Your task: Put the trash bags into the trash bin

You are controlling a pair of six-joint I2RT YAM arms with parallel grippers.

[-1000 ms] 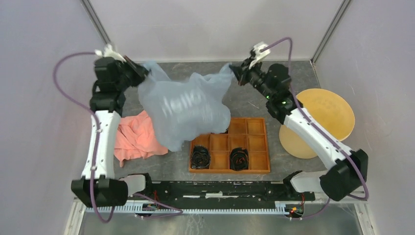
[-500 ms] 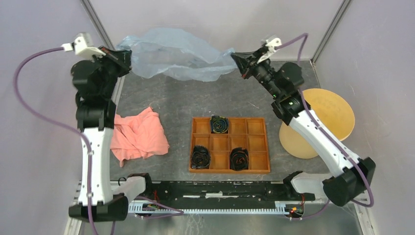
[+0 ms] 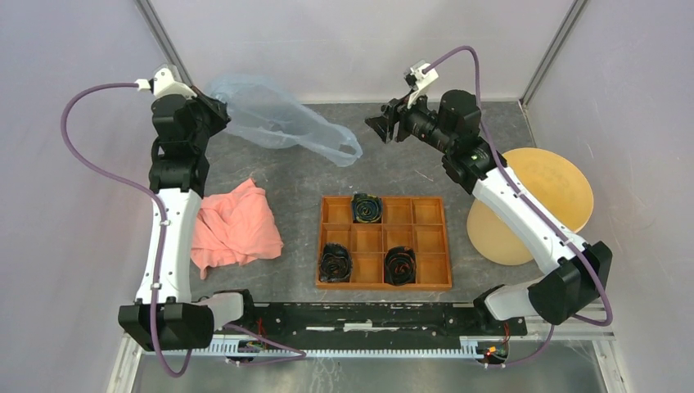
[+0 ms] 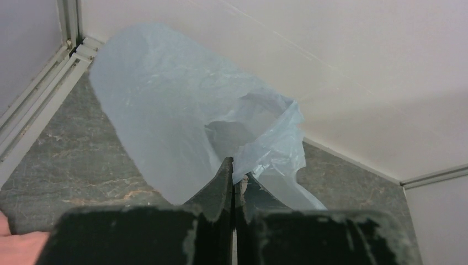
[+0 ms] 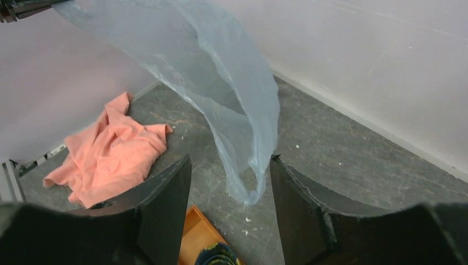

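The thin, translucent pale blue plastic film bag (image 3: 278, 123) hung in the air over the far left of the grey surface (image 3: 295, 176). One fold was pinched between the pressed-together fingers of the left gripper (image 4: 234, 165). The right gripper (image 5: 229, 165) stood spread and empty, with the bag's loose end dangling just before it. The film looked nearly weightless, limp and slippery, and likely to billow, so a bunched edge near the mouth seemed the safest hold. The round yellow-tan plastic bucket (image 3: 573, 176) sat well apart, at right.
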